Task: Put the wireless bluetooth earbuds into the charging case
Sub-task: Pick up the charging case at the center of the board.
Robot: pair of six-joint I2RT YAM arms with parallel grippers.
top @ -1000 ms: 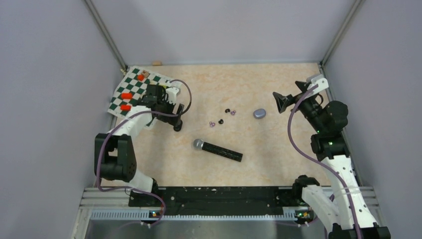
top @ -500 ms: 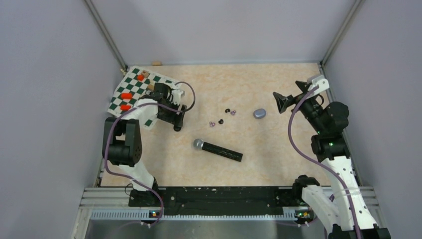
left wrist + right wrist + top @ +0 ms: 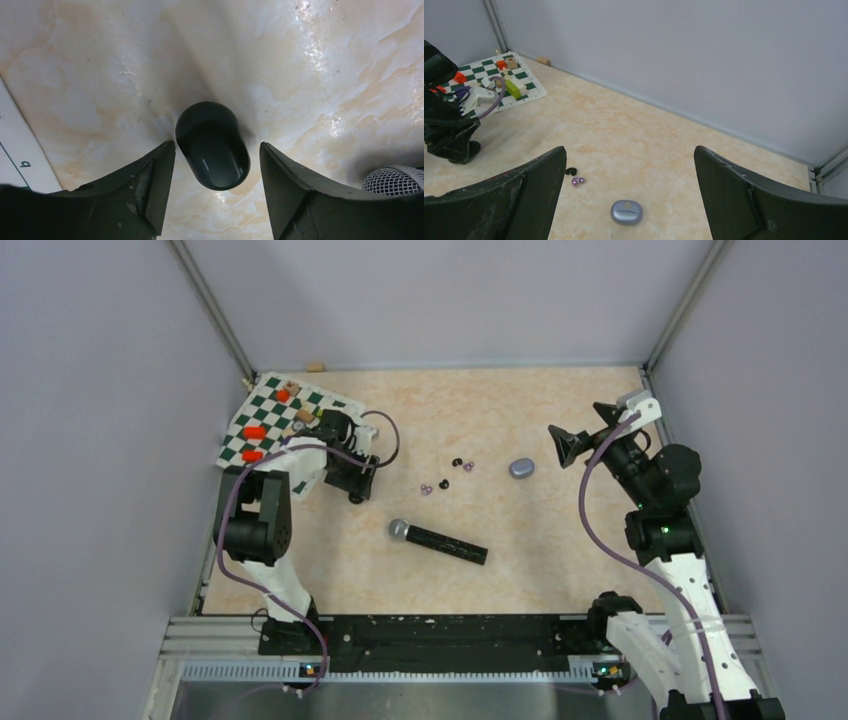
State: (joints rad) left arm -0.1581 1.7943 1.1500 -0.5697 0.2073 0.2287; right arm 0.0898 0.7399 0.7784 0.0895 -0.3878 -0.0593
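Observation:
Several tiny earbuds lie mid-table: a black one (image 3: 457,461) beside a purple one (image 3: 468,466), and a black one (image 3: 444,483) beside a purple one (image 3: 426,488). To their right lies a lavender-grey charging case (image 3: 521,468), shut. A dark oval charging case (image 3: 212,145) lies on the table between the fingers of my left gripper (image 3: 216,146), with a gap on each side. My right gripper (image 3: 560,445) hangs wide open above the table's right side. In its own view the lavender-grey case (image 3: 626,212), a purple bud (image 3: 577,181) and a black bud (image 3: 570,171) show.
A black microphone (image 3: 437,541) with a mesh head lies in front of the buds; its head (image 3: 395,180) shows close to my left fingers. A green checked mat (image 3: 262,420) with red and wooden blocks fills the back left corner. Grey walls enclose the table.
My left gripper's fingers have narrowed around the dark case and the left arm has lowered toward the table. The right arm has not moved.

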